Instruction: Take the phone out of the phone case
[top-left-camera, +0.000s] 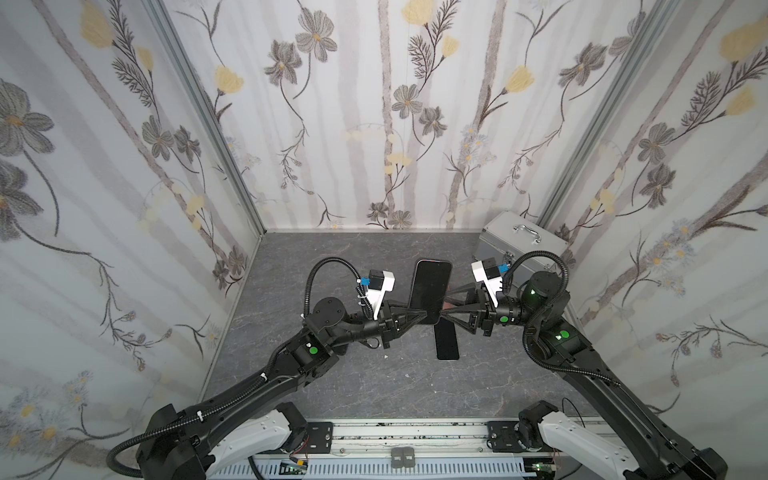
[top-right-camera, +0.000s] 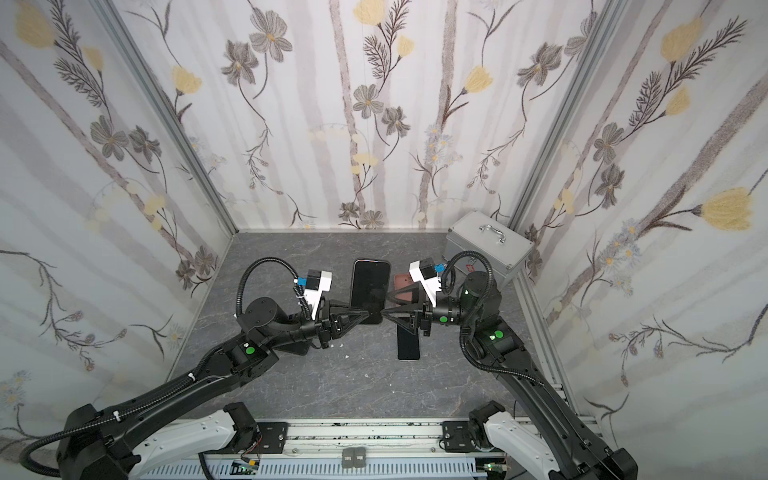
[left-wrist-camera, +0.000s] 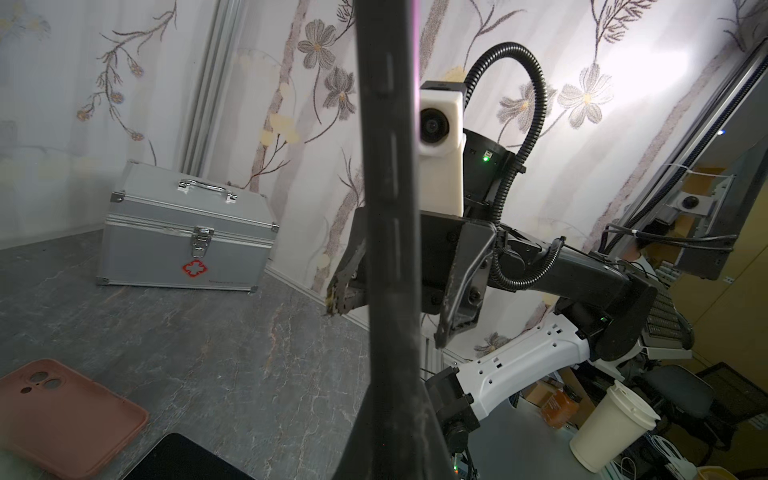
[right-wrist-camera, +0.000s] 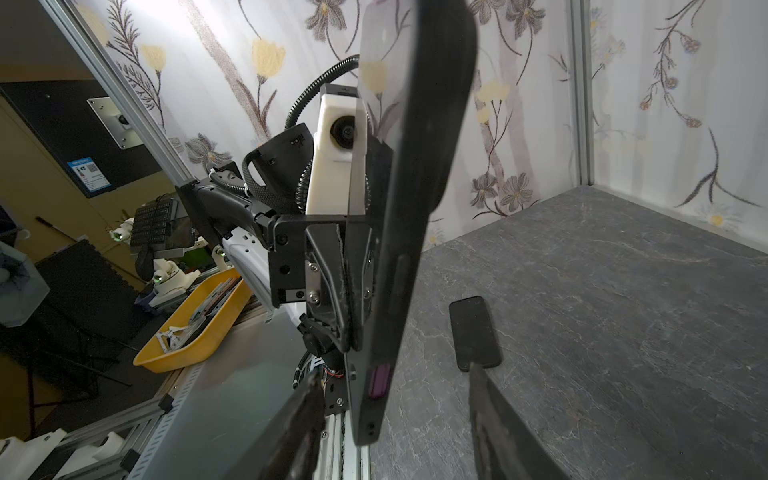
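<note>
Phone (top-left-camera: 430, 286) held up off the grey table (top-left-camera: 332, 382) at mid-scene, dark screen showing, still in its dark case.

Hidden: its lower left part is covered by the left fingers in both top views. From the left wrist it is only a blurred dark bar, edge-on.

Pink phone case (left-wrist-camera: 62, 415) lies flat on the table behind, largely blocked by the phone from above and cut off at the frame edge from the wrist.

A dark handset (top-left-camera: 446, 340) lies flat below, its far end under the right arm's fingers.

Writing: none legible. The silver box (left-wrist-camera: 187, 232) at back right carries a red cross emblem; the print beneath is too small to read.

Left gripper (top-left-camera: 419, 318) is clamped tight on the phone's lower left edge. Right gripper (top-left-camera: 444, 313) has its jaws spread, one on either side of the opposite edge; contact unclear.
</note>
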